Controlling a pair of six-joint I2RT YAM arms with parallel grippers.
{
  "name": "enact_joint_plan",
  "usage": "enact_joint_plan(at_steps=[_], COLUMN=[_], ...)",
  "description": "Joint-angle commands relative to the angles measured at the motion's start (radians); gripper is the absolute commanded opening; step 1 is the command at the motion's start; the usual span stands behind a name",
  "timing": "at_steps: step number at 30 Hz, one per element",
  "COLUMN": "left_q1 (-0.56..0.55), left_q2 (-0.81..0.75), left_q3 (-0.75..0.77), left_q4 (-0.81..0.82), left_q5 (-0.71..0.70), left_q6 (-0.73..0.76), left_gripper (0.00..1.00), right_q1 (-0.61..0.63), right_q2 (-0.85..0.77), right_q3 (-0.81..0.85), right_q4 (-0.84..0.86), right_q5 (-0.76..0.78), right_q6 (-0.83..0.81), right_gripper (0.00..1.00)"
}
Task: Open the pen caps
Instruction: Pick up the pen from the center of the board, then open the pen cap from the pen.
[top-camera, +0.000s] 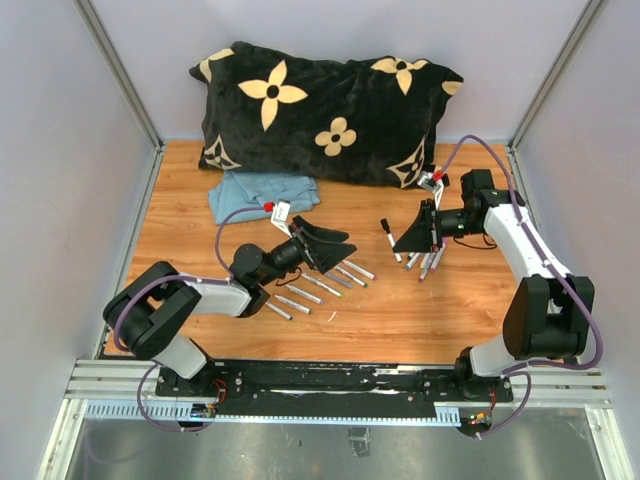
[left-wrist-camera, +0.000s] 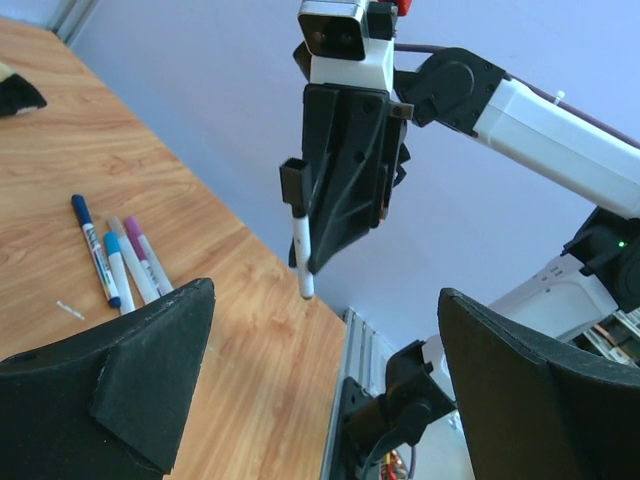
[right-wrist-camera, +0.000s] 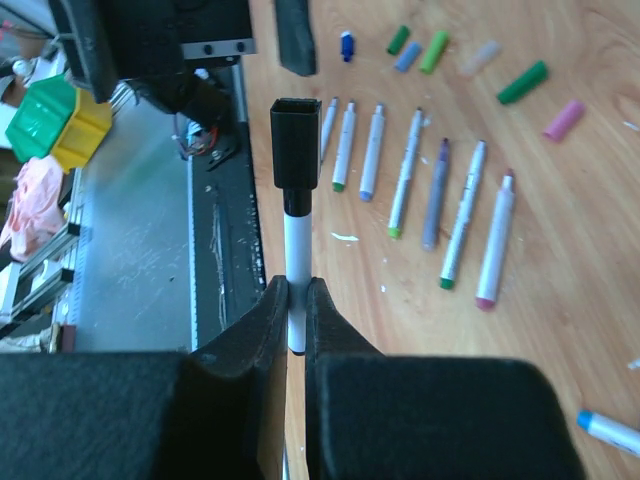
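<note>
Black cap (right-wrist-camera: 296, 142) on pen (right-wrist-camera: 296, 235) | right tool (right-wrist-camera: 289, 292) clamped on pen | left tool (left-wrist-camera: 325, 300) spread apart

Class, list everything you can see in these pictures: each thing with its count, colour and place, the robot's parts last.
pillow: one, black with cream flowers, back of table.
cloth: one, blue, before the pillow, left.
table: one, wood.
uncapped pens: about seven, white and grey, a row on the table's left half.
loose caps: about seven, green, blue, pink, one pale, next to that row.
capped pens: four, caps blue, pale, purple, table's right half.
held pen: one, white with black cap, lifted off the table.
left gripper: one, black, open, over the row.
right gripper: one, black, shut on the held pen.
</note>
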Motion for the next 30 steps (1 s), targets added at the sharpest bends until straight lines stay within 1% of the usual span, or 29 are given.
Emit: enact_joint_plan(at_steps=[1,5,8,13,17,26,29,30], left_q1=[-0.029,-0.047,-0.054,-0.061,-0.073,-0.093,-0.096,-0.096], left_q2=[0.047,0.068,0.079,0.101,0.115,0.141,0.141,0.141], left_q3=[0.051,0.094,0.113,0.146,0.154,0.165,0.17,0.169], left_q4=[0.142,0.105,0.078,0.064,0.055,0.062,0.063,0.064], left_q5=[-0.04,-0.051,-0.055,-0.026,-0.005,0.016,0.016,0.017], left_q6=[0.011,0.03,0.036,0.025,0.027,0.028,0.027,0.026], left_gripper=[0.96,0.96,0.95,0.83,0.77,0.51,0.38,0.37], right_q1=[0.062,0.104,0.137,0.185,0.203,0.218,0.229,0.231], right_q2=[-0.021,-0.014,-0.013,-0.004,0.003,0.018,0.021,0.022], right_q3=[0.032,0.051,0.055,0.059,0.062,0.063,0.065,0.064], right_q4=[-0.099,-0.158,-0.169,-0.169,-0.167,-0.167,-0.165,-0.164], right_q5=[-0.113,-0.127,-0.118,-0.096,-0.085,-0.067,-0.055,-0.052], right_q6=[-0.104,-0.163,-0.177,-0.181,-0.178,-0.173,-0.172,-0.172], right_gripper=[0.01,0.01,0.01,0.01,0.01,0.01,0.01,0.01])
